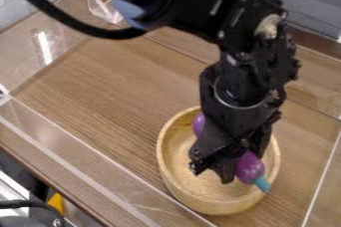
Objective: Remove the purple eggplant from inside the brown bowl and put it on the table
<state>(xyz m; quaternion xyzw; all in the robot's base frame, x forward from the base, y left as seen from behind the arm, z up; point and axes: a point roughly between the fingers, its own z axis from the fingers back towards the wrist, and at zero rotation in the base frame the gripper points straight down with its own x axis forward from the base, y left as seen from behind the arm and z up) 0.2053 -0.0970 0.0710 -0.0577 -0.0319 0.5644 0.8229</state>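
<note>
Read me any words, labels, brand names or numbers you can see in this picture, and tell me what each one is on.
None: no text, label, brand or number can be read anywhere in this view.
The black gripper, the purple eggplant it is shut on, the brown bowl and the table all show plain surfaces.
The blue patch behind the arm is too blurred to tell whether it carries print.

- The gripper covers the middle of the purple eggplant; only its ends and teal stem tip show.
- The fingertips are lost against the dark body.
- The arm hides part of the brown bowl's far rim and runs off the top edge.
- The table is cropped on every side.
</note>
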